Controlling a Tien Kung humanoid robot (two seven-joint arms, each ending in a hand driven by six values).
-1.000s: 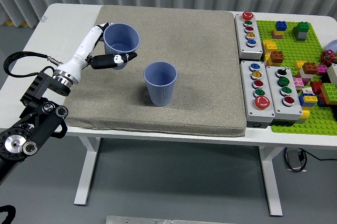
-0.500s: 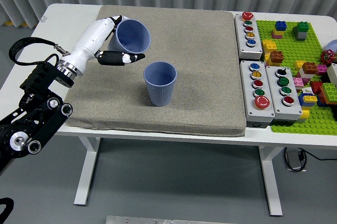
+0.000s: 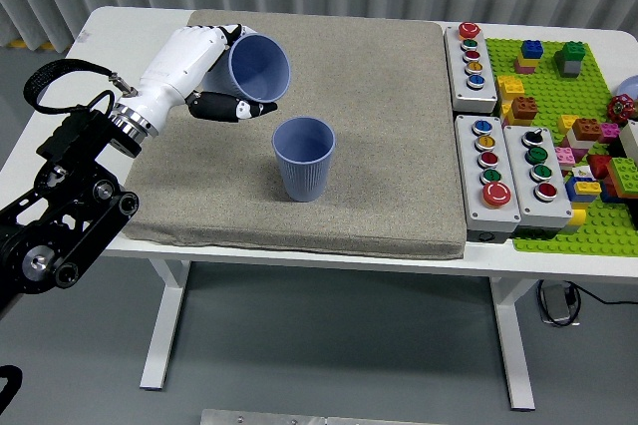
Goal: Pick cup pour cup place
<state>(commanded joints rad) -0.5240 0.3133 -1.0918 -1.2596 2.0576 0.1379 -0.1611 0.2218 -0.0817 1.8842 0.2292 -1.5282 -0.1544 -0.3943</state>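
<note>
The left hand [image 3: 204,71] hides the back wall of the tilted cup [image 3: 257,68], and the green brick plate [image 3: 558,146] (with 1 red round thing on it) is cut by the right edge.

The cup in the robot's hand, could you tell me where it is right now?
In the head view, the held cup is tilted in the left hand above the grey mat, left of centre, just up and left of the standing cup.
</note>
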